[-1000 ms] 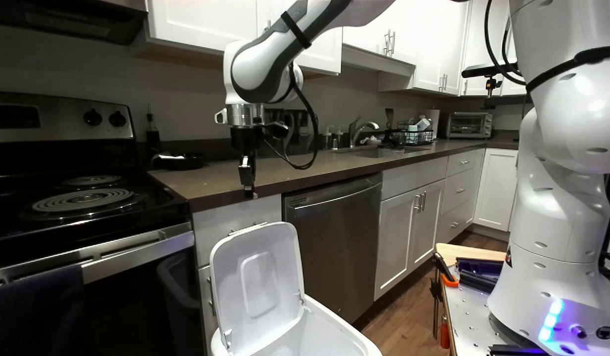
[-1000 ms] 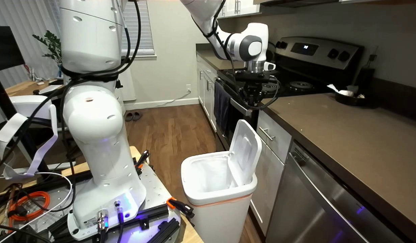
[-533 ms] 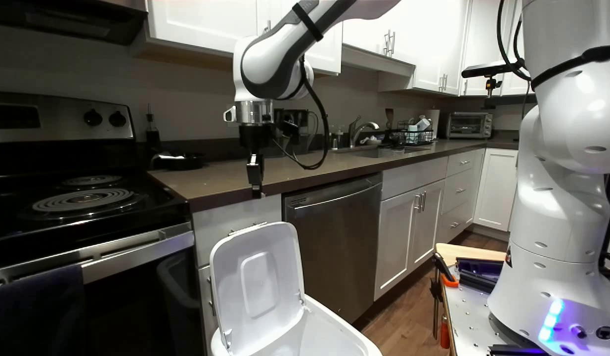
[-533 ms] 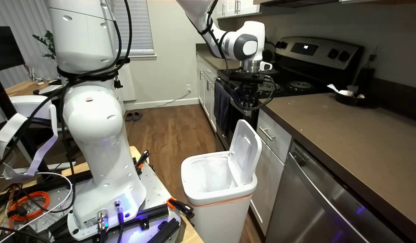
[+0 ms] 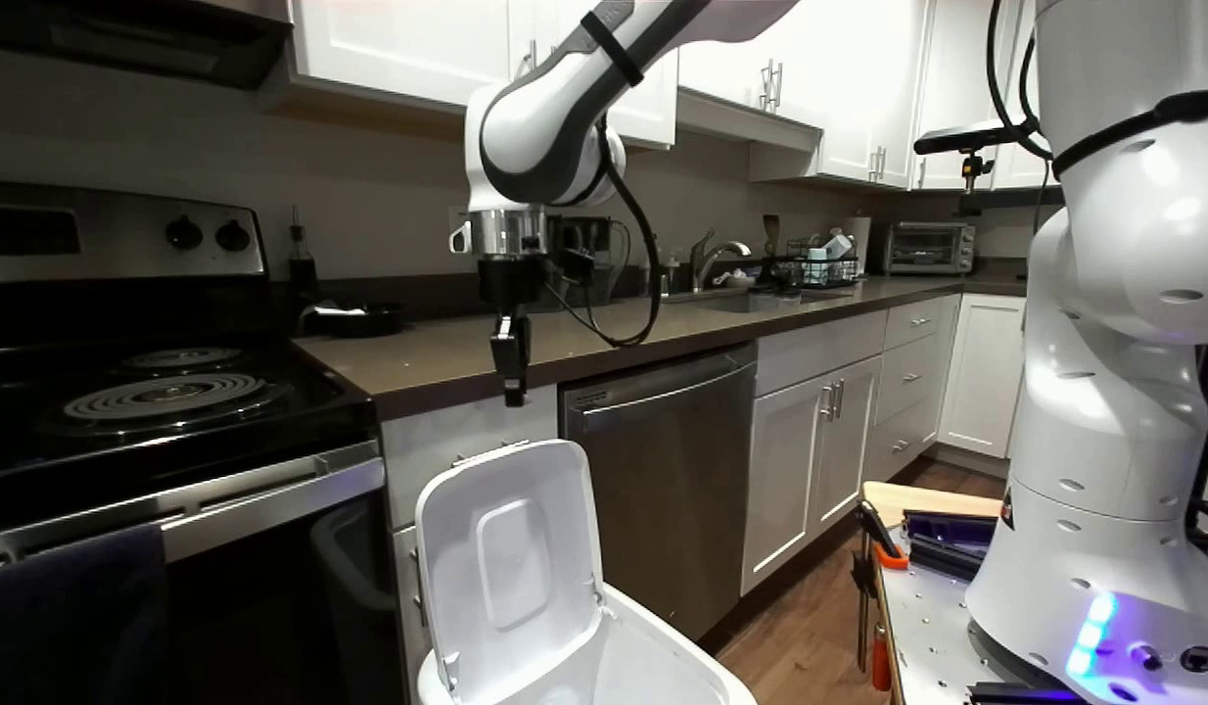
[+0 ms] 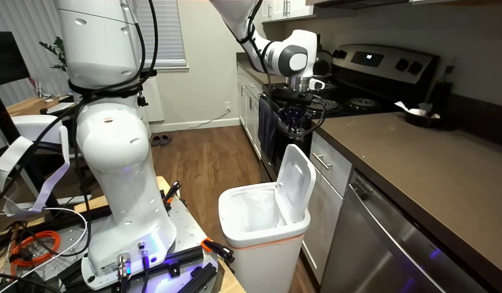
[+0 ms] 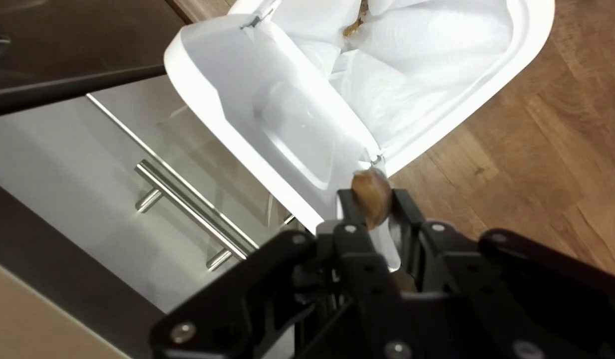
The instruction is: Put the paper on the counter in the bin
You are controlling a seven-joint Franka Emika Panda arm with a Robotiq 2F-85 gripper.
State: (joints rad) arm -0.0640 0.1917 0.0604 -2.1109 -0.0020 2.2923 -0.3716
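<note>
End effector (image 7: 376, 204) with the paper (image 7: 371, 193) clamped between its fingertips; the paper, a small rounded piece, brownish and blurred, projects past the tips in the wrist view and is too small to make out in the exterior views. The arm (image 5: 535, 137) holds the end effector pointing downward beyond the edge of the table (image 6: 434, 171), in front of a drawer (image 6: 334, 173). In an exterior view the fingertips appear just above the raised lid (image 5: 514, 553) of the bin (image 6: 265, 266), apart from it. The lid stands steeply tilted on the drawer side; the mouth is open, lined with a folded white liner (image 7: 429, 52). The stove (image 5: 173, 433) stands beside the table, the dishwasher (image 5: 663, 490) sits beneath it, and a dark dish (image 6: 422, 121) rests on the table near the stove.
</note>
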